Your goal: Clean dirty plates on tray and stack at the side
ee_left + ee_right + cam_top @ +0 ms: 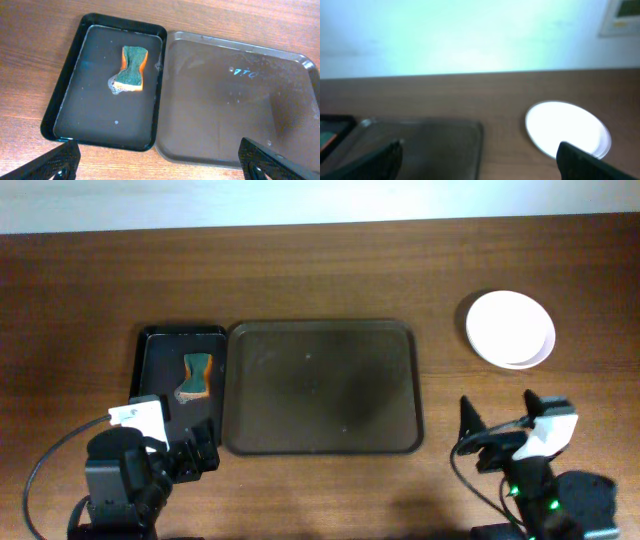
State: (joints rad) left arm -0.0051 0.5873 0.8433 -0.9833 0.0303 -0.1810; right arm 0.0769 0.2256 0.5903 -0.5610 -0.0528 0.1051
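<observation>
The large dark brown tray [320, 387] lies at the table's middle with no plates on it; it also shows in the left wrist view [235, 100] and the right wrist view [420, 145]. White plates [510, 328] sit stacked on the table at the right, also in the right wrist view [567, 129]; no red smear shows on the top one. My left gripper [195, 448] is open and empty near the front edge, its fingertips at the left wrist view's bottom corners [160, 162]. My right gripper [497, 420] is open and empty, in front of the plates [480, 160].
A smaller black tray [160, 355] holds an orange and green sponge [195, 376] in shallow water, left of the brown tray; both show in the left wrist view, the tray [75, 85] and the sponge [131, 70]. Wooden table, white wall beyond.
</observation>
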